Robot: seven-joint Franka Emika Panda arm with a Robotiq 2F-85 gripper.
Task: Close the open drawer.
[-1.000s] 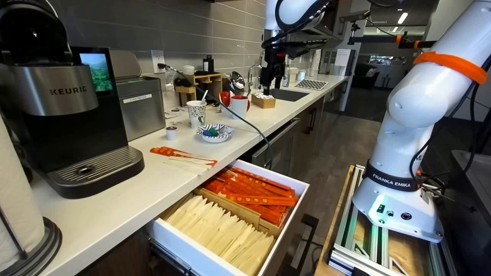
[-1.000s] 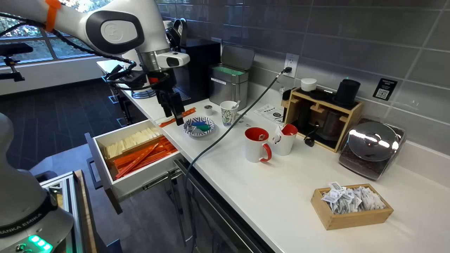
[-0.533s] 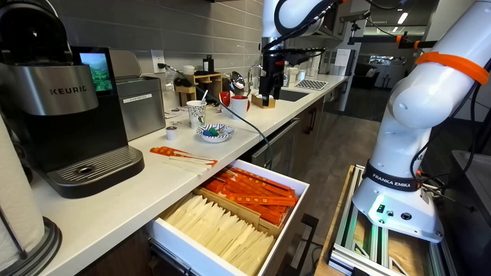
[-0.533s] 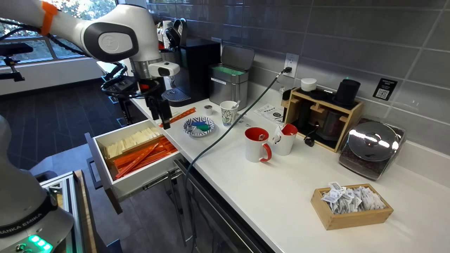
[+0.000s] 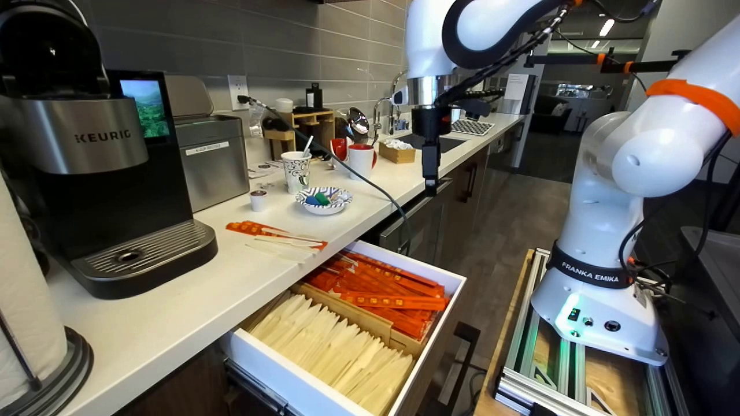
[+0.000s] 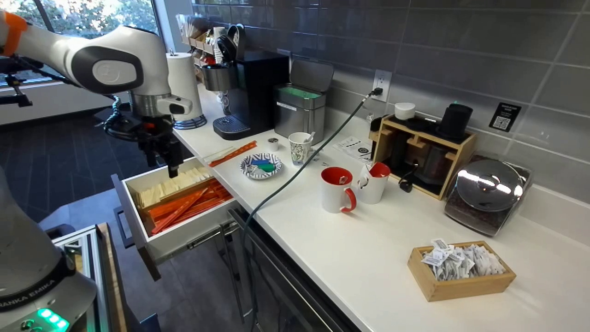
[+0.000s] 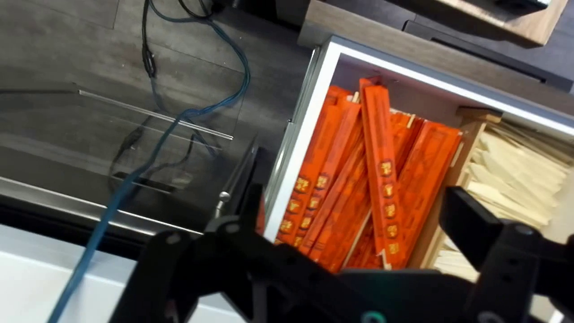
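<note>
The drawer stands pulled out under the counter, with white walls, in both exterior views (image 5: 277, 370) (image 6: 189, 230) and in the wrist view (image 7: 303, 139). It holds orange-red packets (image 5: 399, 300) and pale cream sticks (image 5: 341, 352), parted by a wooden divider. Its dark front panel carries a bar handle (image 6: 123, 228), which also shows in the wrist view (image 7: 489, 56). My gripper (image 7: 354, 199) is open and empty, with its fingers apart over the drawer contents in the wrist view. In both exterior views the gripper (image 5: 430, 182) (image 6: 162, 167) hangs upright above the drawer's level, touching nothing.
A cable (image 5: 370, 179) runs from the wall outlet over the counter edge beside the drawer. On the counter are a coffee machine (image 6: 262, 92), a patterned bowl (image 6: 261, 166), a paper cup (image 6: 300, 150), mugs (image 6: 336, 189) and loose packets (image 5: 272, 231). The robot's base cart (image 5: 520, 346) stands facing the drawer.
My gripper has moved off the counter toward the robot's base and lower, and turned in an exterior view so its fingers line up. The drawer has not moved.
</note>
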